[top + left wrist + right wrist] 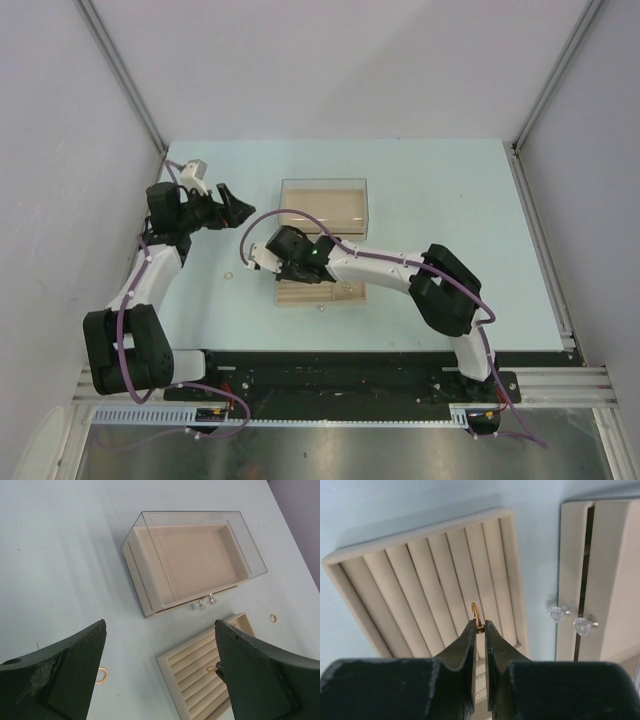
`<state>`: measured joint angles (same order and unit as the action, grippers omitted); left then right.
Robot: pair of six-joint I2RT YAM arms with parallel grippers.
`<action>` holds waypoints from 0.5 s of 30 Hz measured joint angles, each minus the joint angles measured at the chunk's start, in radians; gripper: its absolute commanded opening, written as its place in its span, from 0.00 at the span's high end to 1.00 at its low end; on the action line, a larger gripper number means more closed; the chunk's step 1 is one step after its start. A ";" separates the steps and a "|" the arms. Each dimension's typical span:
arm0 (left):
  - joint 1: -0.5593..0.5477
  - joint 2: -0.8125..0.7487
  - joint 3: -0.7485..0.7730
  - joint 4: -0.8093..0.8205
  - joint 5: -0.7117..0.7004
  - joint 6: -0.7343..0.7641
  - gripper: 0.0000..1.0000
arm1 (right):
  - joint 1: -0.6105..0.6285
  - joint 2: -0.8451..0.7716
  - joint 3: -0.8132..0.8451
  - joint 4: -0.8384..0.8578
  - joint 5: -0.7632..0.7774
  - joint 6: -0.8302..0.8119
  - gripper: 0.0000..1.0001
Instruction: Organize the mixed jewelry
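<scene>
My right gripper (pixel 479 625) is shut on a small gold ring (pixel 477 614) and holds it upright at a groove of the beige slotted tray (pixel 420 575). In the top view this gripper (pixel 300 270) is over the tray (pixel 345 293). The held ring also shows in the left wrist view (pixel 214 669). A second gold ring (pixel 101 675) lies on the table left of the tray (pixel 190 665), and it also shows in the top view (pixel 229 272). A third ring (pixel 273 617) lies just in front of the tray. My left gripper (pixel 160 670) (pixel 232 205) is open and empty, raised to the left of the box. No chain shows.
A beige box under a clear cover (pixel 323 205) stands just behind the tray, with two crystal knobs (pixel 575 621) on its front. The knobs also show in the left wrist view (pixel 206 601). White walls enclose the table on three sides.
</scene>
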<state>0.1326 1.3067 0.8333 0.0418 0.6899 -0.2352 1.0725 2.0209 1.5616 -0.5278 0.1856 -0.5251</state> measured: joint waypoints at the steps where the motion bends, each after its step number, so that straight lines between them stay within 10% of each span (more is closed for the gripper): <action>1: 0.001 0.000 0.000 0.000 0.000 0.000 0.06 | 0.000 0.010 0.009 0.004 0.002 -0.002 1.00; 15: 0.045 0.000 0.000 0.001 -0.026 0.000 0.06 | -0.001 0.087 0.077 0.034 0.002 -0.029 1.00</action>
<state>0.1776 1.3067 0.8330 0.0425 0.6636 -0.2356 1.0718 2.1082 1.6390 -0.4934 0.1871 -0.5537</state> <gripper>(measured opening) 0.940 0.110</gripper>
